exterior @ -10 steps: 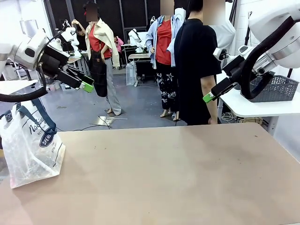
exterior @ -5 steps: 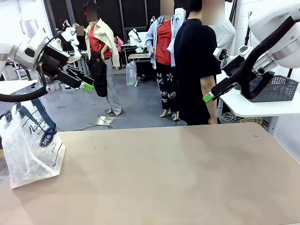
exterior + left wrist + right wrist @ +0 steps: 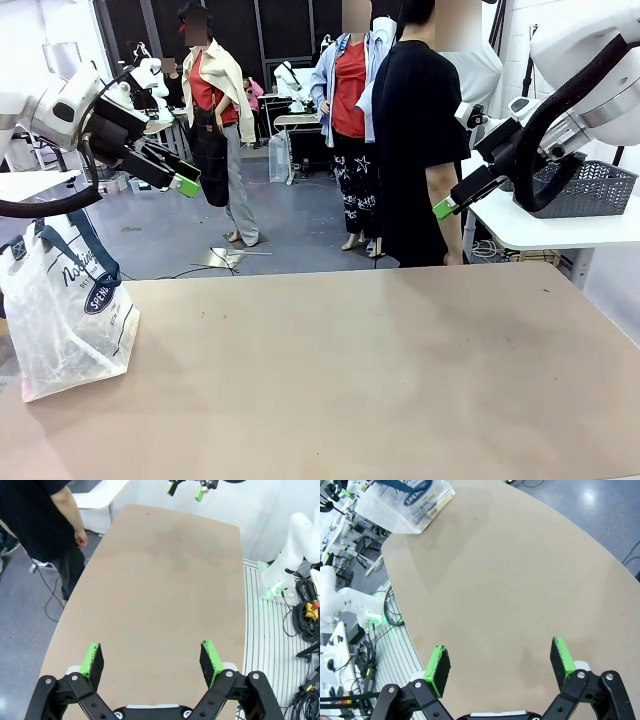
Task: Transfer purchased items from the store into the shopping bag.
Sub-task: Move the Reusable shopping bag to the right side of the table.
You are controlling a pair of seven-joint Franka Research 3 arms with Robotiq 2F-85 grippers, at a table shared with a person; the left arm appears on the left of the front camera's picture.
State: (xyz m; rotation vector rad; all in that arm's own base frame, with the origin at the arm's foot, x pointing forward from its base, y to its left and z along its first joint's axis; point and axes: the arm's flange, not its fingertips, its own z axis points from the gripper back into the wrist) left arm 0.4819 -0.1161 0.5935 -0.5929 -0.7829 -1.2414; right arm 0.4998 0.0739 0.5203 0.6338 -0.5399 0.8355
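The translucent clear plastic shopping bag [image 3: 65,305] with navy handles stands at the brown table's [image 3: 350,380] left edge, the dark grey lattice basket [image 3: 588,188] beyond its far-right corner, left gripper [image 3: 152,660] and right gripper [image 3: 501,664] raised, jaws apart, empty.

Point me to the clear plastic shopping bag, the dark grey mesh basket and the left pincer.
Clear plastic shopping bag [image 3: 65,325]: front view, bag's front face.
Dark grey mesh basket [image 3: 590,188]: front view, lattice side wall.
Left pincer [image 3: 152,661]: left wrist view, midway between fingertips.

Clear shopping bag [image 3: 62,315] upright at table's left; grey store [image 3: 588,187] far right
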